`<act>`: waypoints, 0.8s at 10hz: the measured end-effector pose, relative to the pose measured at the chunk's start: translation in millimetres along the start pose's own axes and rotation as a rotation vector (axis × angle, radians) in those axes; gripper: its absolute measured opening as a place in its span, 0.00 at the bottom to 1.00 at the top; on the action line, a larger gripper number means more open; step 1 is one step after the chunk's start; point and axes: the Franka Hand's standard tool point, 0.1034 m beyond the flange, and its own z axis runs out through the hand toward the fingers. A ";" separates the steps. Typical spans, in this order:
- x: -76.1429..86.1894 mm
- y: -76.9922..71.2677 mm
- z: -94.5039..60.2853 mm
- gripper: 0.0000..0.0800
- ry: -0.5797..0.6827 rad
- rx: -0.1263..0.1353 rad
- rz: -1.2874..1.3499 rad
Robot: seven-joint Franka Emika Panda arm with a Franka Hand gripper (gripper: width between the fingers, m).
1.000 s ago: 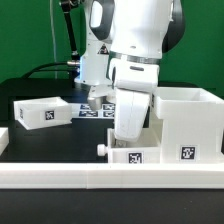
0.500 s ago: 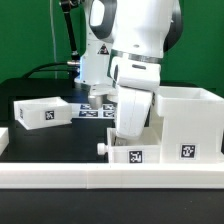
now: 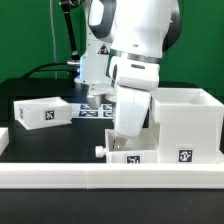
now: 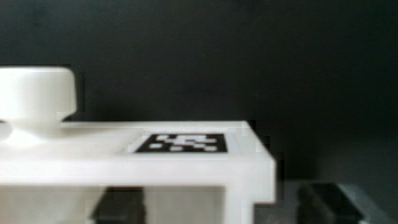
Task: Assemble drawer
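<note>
A small white drawer tray (image 3: 147, 156) with a tag and a knob (image 3: 101, 150) lies just behind the front rail. It takes up the lower left of the wrist view (image 4: 107, 165), knob (image 4: 36, 95) at one end. My gripper (image 4: 230, 205) is open and low over the tray's knob end. One finger (image 4: 121, 205) is over the tray and the other stands outside its corner on the black table. In the exterior view the fingertips show below the hand (image 3: 128, 118). The large hollow housing (image 3: 185, 120) stands at the exterior view's right, and the second tray (image 3: 40, 113) at its left.
A long white rail (image 3: 110, 178) runs along the front, with another piece at the exterior view's left edge (image 3: 4, 135). The marker board (image 3: 78, 108) lies on the black table behind the arm. Cables hang at the back.
The hand has not shifted over the tray. The tray and the housing have shifted slightly toward the exterior view's left; the other tray has not moved.
</note>
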 end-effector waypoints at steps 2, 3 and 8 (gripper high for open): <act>0.3 2.3 -4.9 0.79 0.001 -0.007 0.005; 1.0 3.8 -12.0 0.79 0.001 -0.012 0.022; -26.5 14.4 -40.2 0.81 -0.022 -0.013 -0.002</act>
